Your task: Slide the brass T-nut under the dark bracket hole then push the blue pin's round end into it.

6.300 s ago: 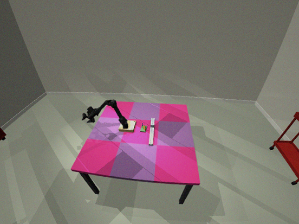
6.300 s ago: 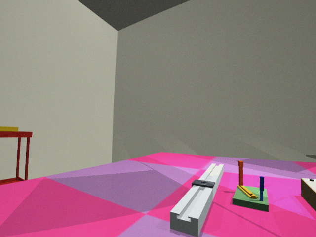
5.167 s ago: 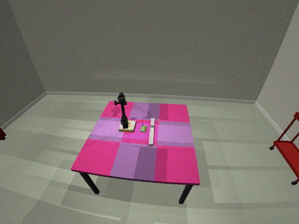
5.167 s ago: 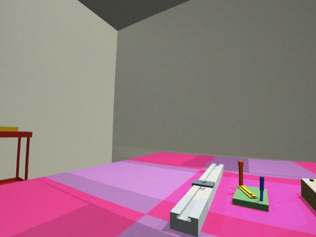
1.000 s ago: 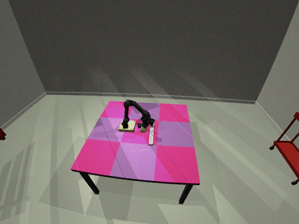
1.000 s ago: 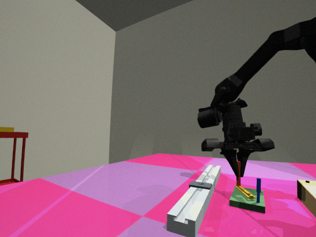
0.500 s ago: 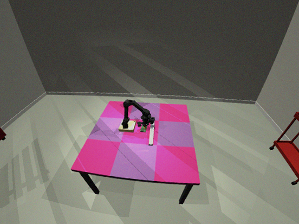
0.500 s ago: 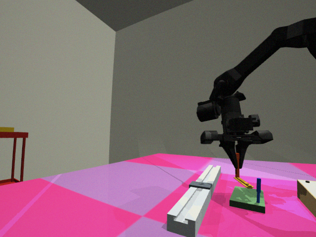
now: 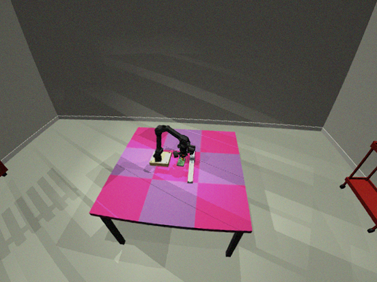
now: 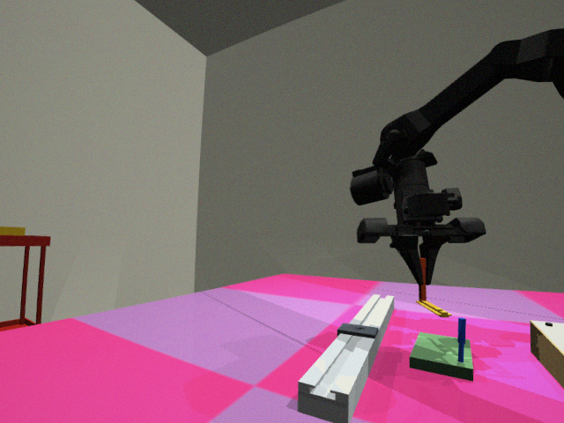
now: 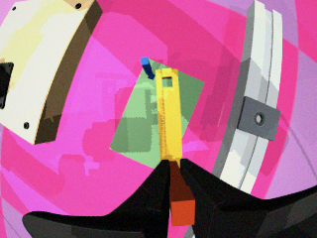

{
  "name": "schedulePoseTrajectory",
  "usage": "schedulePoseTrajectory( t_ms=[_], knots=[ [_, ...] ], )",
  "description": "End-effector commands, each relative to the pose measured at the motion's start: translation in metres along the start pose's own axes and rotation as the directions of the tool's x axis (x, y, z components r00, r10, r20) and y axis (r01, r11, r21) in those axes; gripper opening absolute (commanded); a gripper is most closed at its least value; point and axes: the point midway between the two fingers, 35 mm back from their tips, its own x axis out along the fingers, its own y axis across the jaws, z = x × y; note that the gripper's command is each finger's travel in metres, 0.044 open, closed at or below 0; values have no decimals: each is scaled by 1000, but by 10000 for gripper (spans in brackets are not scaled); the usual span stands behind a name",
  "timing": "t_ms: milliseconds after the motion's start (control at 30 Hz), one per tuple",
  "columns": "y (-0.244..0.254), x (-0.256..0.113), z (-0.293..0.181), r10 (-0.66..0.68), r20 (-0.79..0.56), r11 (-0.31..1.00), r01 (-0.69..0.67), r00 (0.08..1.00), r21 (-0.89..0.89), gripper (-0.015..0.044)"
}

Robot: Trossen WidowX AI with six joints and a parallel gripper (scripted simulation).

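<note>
Fingertips of the gripper [image 10: 424, 283] [image 11: 174, 163] are nearly together, pinched on the orange handle [image 10: 423, 291] [image 11: 182, 212] of the brass T-nut [image 10: 434, 307] [image 11: 169, 116]. The nut hangs in the air above the green tray [image 9: 180, 163] [image 10: 433, 352] [image 11: 135, 126] — its long yellow body close to level, the handle upright above one end, a square opening near the other. On the tray stands the blue pin [image 10: 461, 338] [image 11: 147, 67], upright near one edge and apart from the nut. The aluminum rail [image 9: 191, 173] [image 10: 314, 377] [image 11: 239, 171] lies on the checkered table [image 9: 168, 204] [image 10: 159, 364] near the tray, with the dark bracket [image 10: 357, 330] [image 11: 259, 119] sitting across its slot; the bracket's round hole faces up. The nut is outside the slot — between the rail and the pale base board [image 9: 165, 157] [image 10: 553, 337] [image 11: 37, 59] in the wrist view.
</note>
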Motion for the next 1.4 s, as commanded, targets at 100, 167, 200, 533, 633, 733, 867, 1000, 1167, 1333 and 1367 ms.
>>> schedulePoseTrajectory(
  t_ms=[100, 167, 200, 533, 633, 733, 867, 1000, 1167, 1333, 1367],
  knots=[
    [-1, -13, 3, -8, -8, 1000, 8, 1000, -8, -150],
    [-1, -16, 4, -8, -8, 1000, 8, 1000, -8, -150],
    [-1, -18, 4, -8, -8, 1000, 8, 1000, -8, -150],
    [0, -33, 9, -8, -8, 1000, 8, 1000, -8, -150],
    [0, -37, 11, -8, -8, 1000, 8, 1000, -8, -150],
    [0, -38, 11, -8, -8, 1000, 8, 1000, -8, -150],
    [-3, -40, 7, -13, -8, 1000, 13, 1000, 10, -150],
    [-7, -42, 2, -18, -9, 999, 19, 1000, 30, -150],
    [-13, -44, -3, -26, -10, 998, 26, 1000, 55, -150],
    [-18, -47, -9, -33, -12, 996, 34, 999, 80, -150],
    [-19, -47, -11, -35, -12, 996, 36, 999, 85, -150]
  ],
)
